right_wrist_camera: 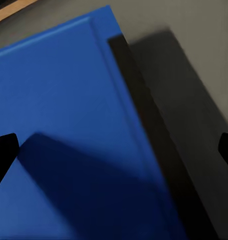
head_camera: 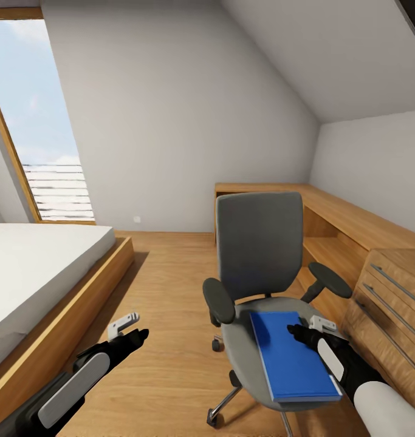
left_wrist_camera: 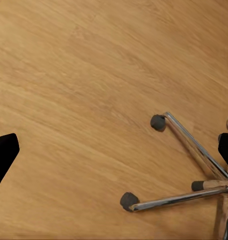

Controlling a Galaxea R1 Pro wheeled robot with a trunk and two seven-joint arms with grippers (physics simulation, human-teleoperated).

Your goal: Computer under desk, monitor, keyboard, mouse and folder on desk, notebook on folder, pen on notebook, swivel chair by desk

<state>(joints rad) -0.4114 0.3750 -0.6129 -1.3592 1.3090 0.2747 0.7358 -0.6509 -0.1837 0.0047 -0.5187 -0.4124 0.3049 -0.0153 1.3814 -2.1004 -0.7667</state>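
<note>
- The folder is seen lying flat on the seat of the swivel chair, reaching towards the seat's front edge.
- The right gripper is held just over the folder's right edge; in the right wrist view its fingers are spread wide apart, one over the blue cover, the other over the grey seat. Nothing is clamped.
- The left gripper hangs over bare floor, its fingers also apart.
- Risk, as judged: the thin folder may be pushed along the seat instead of lifted, or slid off the front edge, since little of its edge can be caught from above.
- The chair could roll on its castors if pressed.
- Room: the armrest and drawer chest crowd the right arm; open floor lies towards the bed.
</note>
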